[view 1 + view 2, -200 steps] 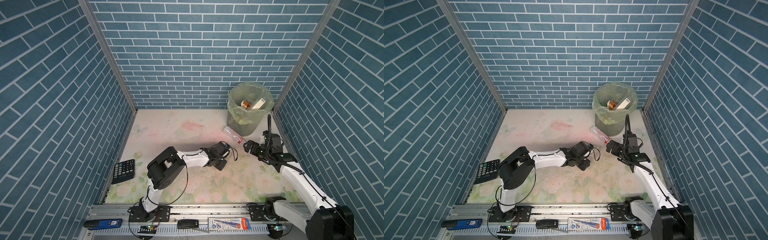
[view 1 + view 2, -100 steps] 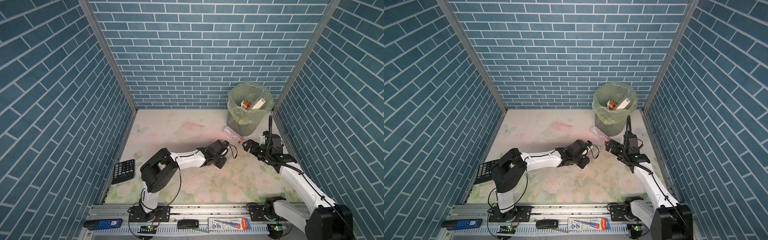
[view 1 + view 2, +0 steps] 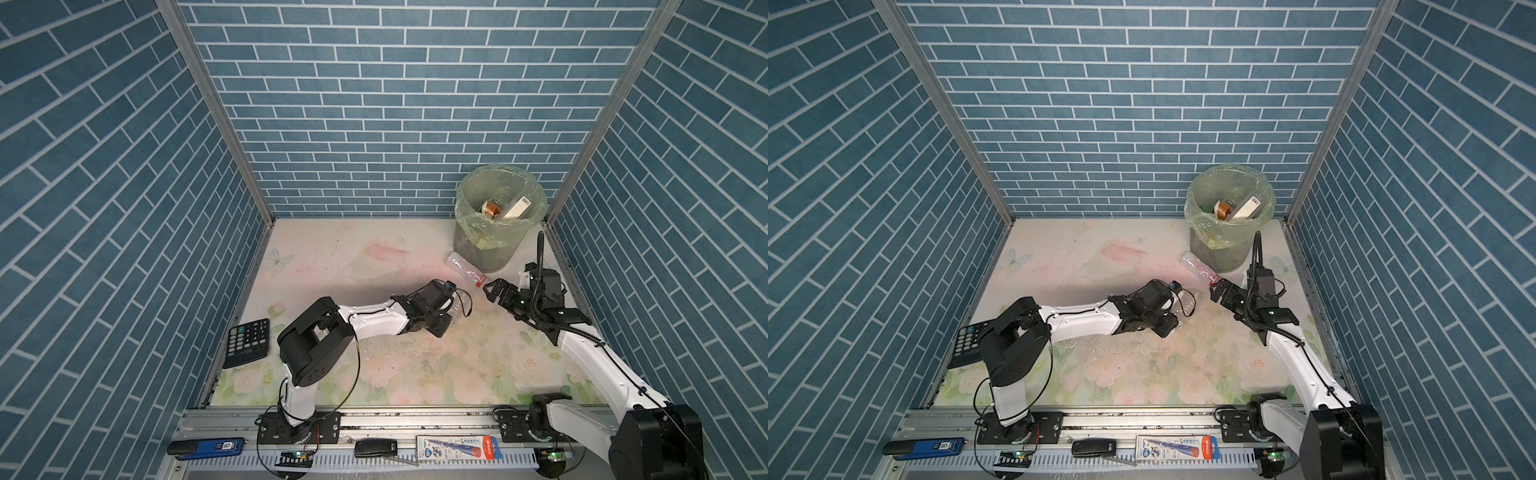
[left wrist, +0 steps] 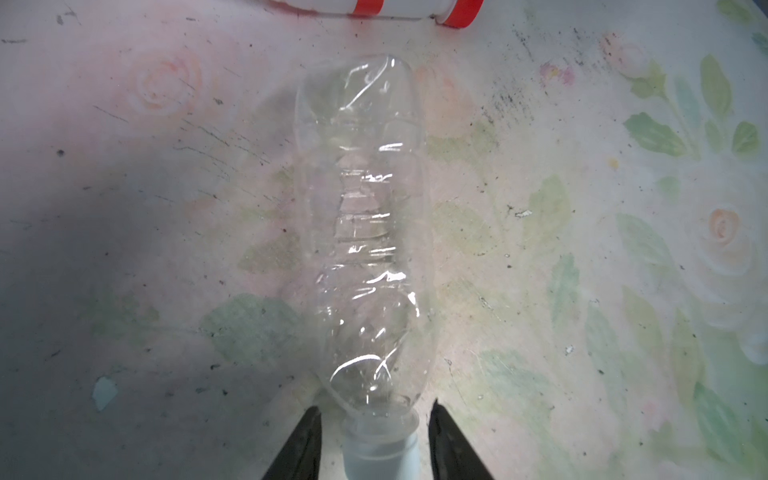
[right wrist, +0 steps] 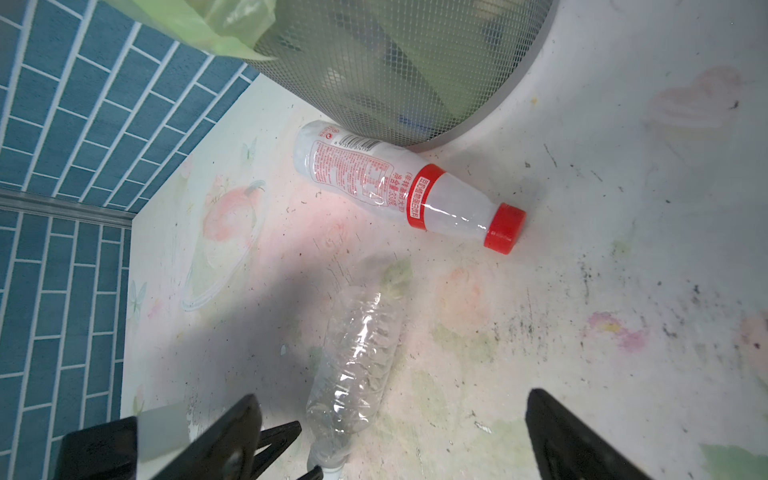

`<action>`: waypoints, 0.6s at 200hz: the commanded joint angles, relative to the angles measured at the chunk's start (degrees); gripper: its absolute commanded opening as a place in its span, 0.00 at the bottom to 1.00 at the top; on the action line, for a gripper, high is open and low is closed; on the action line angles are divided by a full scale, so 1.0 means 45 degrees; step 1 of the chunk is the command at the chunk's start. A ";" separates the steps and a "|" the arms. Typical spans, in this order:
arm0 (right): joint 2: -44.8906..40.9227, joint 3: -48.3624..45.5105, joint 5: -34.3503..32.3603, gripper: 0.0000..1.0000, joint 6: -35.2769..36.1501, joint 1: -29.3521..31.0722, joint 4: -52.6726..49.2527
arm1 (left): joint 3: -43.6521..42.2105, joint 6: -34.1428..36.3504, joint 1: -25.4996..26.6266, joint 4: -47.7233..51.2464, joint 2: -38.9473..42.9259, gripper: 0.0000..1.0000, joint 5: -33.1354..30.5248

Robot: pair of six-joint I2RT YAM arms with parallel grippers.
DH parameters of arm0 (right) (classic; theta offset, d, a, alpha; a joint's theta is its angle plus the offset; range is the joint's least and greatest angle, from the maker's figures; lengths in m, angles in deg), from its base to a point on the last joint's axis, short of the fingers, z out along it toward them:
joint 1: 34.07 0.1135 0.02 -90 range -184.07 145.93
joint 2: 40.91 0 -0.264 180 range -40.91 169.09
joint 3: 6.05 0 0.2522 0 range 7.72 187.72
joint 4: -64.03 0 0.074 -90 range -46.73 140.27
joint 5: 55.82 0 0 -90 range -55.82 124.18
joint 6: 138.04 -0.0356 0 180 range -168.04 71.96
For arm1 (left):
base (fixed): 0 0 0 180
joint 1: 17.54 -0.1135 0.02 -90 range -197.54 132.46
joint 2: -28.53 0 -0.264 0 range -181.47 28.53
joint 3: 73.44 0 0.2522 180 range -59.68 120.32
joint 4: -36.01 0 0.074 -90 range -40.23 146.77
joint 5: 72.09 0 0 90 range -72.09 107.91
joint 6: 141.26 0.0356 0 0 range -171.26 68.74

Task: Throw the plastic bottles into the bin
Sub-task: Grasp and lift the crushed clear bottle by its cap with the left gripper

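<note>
- Overhead, in both top views, the bin point(image 3: 494, 253) stands at the counter's point(image 3: 332, 257) far corner. Its pale green bag point(image 3: 463, 208) is folded over the rim, and a brown bottle point(image 3: 493, 208) lies inside with other discards.
- A red-capped bottle point(image 3: 465, 270) lies on its side against the foot of the bin. A clear bottle point(image 3: 1188, 303) lies a little farther out from the bin, on the counter.
- The left claw point(image 3: 1173, 318) sits low at the clear bottle's end away from the bin. The right claw point(image 3: 490, 291) hovers beside the bin, close to the red cap.
- Through the left wrist camera, the two fingers point(image 4: 309, 440) flank the clear bottle's neck, one on each side. A sliver of counter shows between each finger and the cap, so I cannot tell whether the claw presses the neck or only straddles it.
- Through the right wrist camera, the right claw is released and empty, its fingers point(image 5: 557, 432) spread wide. The red-capped bottle's base rests against the bin's mesh wall.
- Judging from this, the step in hand is the grasp on the clear bottle.
- Next the left claw likely needs to clench on the stiff neck, lift clear of the counter, rise above the bin's rim and let go over the opening. The crumpled body looks thin and could swing or slip.
</note>
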 commanded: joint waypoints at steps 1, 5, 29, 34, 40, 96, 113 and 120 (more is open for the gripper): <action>0.0009 -0.0294 0.0132 0.99 -0.0395 -0.0084 0.0295 | -0.0264 -0.0114 -0.0060 0.0265 -0.0099 0.48 0.0163; 0.0011 -0.0319 0.0141 0.99 -0.0404 -0.0084 0.0326 | -0.0283 -0.0146 -0.0060 0.0238 -0.0119 0.48 0.0183; 0.0080 -0.0410 0.0257 0.99 -0.0502 -0.0084 0.0522 | -0.0295 -0.0230 -0.0004 0.0053 -0.0294 0.49 0.0229; 0.0088 -0.0443 0.0276 0.99 -0.0509 -0.0084 0.0536 | -0.0257 -0.0269 -0.0007 0.0053 -0.0348 0.49 0.0224; 0.0099 -0.0462 0.0278 0.99 -0.0540 -0.0084 0.0543 | -0.0200 -0.0273 0.0017 0.0103 -0.0441 0.49 0.0214; -0.0086 -0.0633 0.0239 0.99 -0.0484 -0.0142 0.0533 | -0.0046 -0.0546 0.0164 0.0126 -0.0952 0.47 -0.0119; -0.0072 -0.0702 0.0239 0.99 -0.0502 -0.0162 0.0615 | 0.0042 -0.0604 0.0178 0.0065 -0.1143 0.43 -0.0048; -0.0060 -0.0719 0.0254 0.98 -0.0502 -0.0179 0.0639 | 0.0056 -0.0624 0.0186 0.0051 -0.1205 0.40 -0.0018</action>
